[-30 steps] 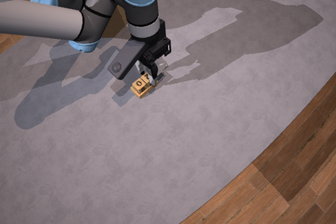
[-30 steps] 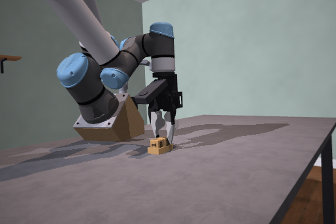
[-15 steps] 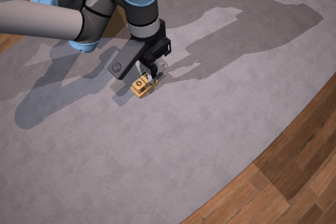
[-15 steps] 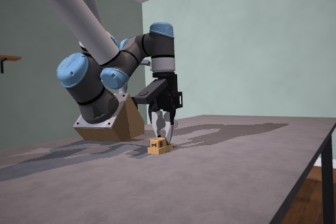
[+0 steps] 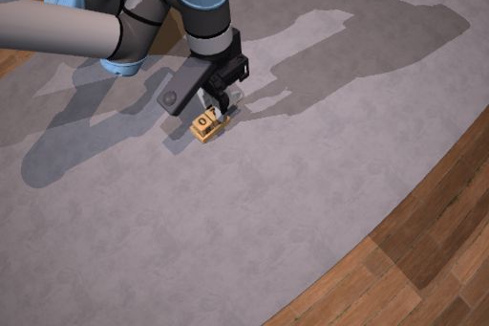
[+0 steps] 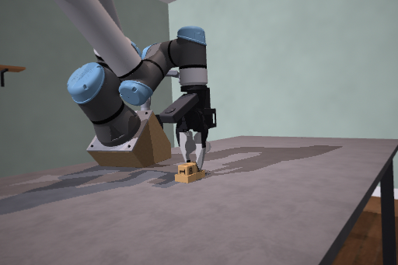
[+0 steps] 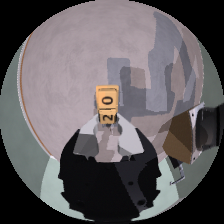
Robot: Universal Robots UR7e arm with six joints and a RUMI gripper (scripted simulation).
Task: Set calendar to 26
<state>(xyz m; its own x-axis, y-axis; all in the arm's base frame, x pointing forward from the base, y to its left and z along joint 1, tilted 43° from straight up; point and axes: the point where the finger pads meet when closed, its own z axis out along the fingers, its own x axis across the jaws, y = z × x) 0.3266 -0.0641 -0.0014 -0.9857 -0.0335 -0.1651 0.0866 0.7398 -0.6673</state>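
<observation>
A small wooden calendar tray [image 5: 213, 131] sits on the grey table top with two number cubes in it. The left cube [image 5: 202, 121] shows 0 on top. My gripper [image 5: 221, 109] points straight down and is shut on the other cube [image 5: 213, 113], which still sits low in the tray. In the wrist view the held cube [image 7: 108, 118] shows 2 on top between my fingers, with the 0 cube [image 7: 107, 99] just beyond it. In the exterior view the tray [image 6: 189, 176] shows side faces reading 1 and 8, with my fingers [image 6: 195, 162] down on the right cube [image 6: 191, 169].
The arm's wooden base block [image 6: 132, 149] stands behind the tray, to the left. The table's edge [image 6: 361, 207] runs along the right, with wooden floor [image 5: 420, 255] beyond it.
</observation>
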